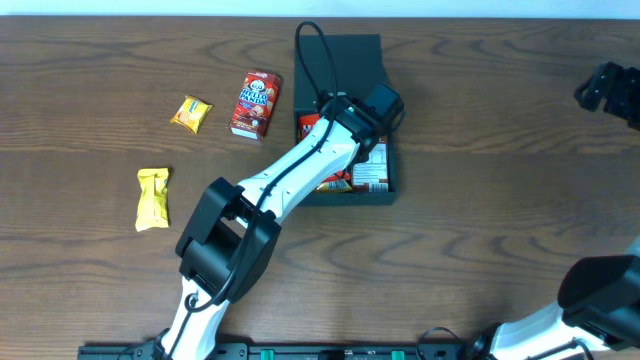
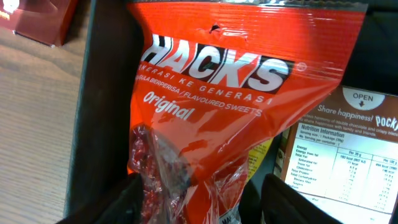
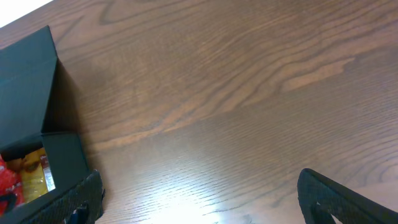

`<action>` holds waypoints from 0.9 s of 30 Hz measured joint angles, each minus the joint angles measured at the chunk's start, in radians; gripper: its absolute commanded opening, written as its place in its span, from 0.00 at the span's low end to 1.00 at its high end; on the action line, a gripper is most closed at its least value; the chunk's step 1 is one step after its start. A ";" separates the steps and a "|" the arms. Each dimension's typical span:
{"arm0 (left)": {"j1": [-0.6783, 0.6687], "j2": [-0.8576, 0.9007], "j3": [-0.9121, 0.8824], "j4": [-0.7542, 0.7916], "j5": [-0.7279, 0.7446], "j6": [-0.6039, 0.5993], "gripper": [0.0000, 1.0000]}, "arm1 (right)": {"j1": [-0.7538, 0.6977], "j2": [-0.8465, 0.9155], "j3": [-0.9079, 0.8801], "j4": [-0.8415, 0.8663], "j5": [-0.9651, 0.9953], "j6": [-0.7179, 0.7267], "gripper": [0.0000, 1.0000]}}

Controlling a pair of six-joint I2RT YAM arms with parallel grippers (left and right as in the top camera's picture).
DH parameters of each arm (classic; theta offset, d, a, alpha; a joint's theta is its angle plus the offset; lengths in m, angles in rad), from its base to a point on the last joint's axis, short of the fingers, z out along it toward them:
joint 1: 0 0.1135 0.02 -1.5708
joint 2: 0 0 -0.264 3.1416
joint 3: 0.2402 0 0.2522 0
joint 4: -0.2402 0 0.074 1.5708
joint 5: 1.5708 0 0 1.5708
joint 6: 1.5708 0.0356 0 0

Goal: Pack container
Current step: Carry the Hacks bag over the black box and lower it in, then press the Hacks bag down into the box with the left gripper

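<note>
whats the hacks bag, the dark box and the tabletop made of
Hacks bag: thin glossy plastic film, going by its crinkles, sheen and clear lower part showing sweets. Dark box: probably matte cardboard, flat folded panels with no shine. Tabletop: wood or wood-look laminate; grain shows, with a soft glare.

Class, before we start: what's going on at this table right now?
The left arm is packing snacks into the dark container. The left hand is down inside it, fingers apart on either side of an orange Hacks bag lying beside a Pocky box. A red snack box, a small orange-yellow packet and a yellow packet lie outside on the table. The right hand hangs open, holding nothing.
</note>
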 measured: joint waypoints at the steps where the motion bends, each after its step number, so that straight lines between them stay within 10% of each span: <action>1: 0.000 -0.004 0.005 0.001 0.000 0.013 0.57 | 0.000 0.000 0.000 0.000 0.000 0.000 0.99; 5: 0.000 -0.051 0.022 0.003 0.000 0.052 0.48 | 0.000 0.000 0.000 0.000 -0.002 0.000 0.99; 8: 0.000 -0.115 0.028 0.015 0.000 0.067 0.06 | 0.000 0.000 0.000 0.000 -0.002 0.000 0.99; 27: 0.010 0.020 0.037 0.015 0.003 0.112 0.06 | 0.000 0.000 0.000 0.000 -0.003 0.000 0.99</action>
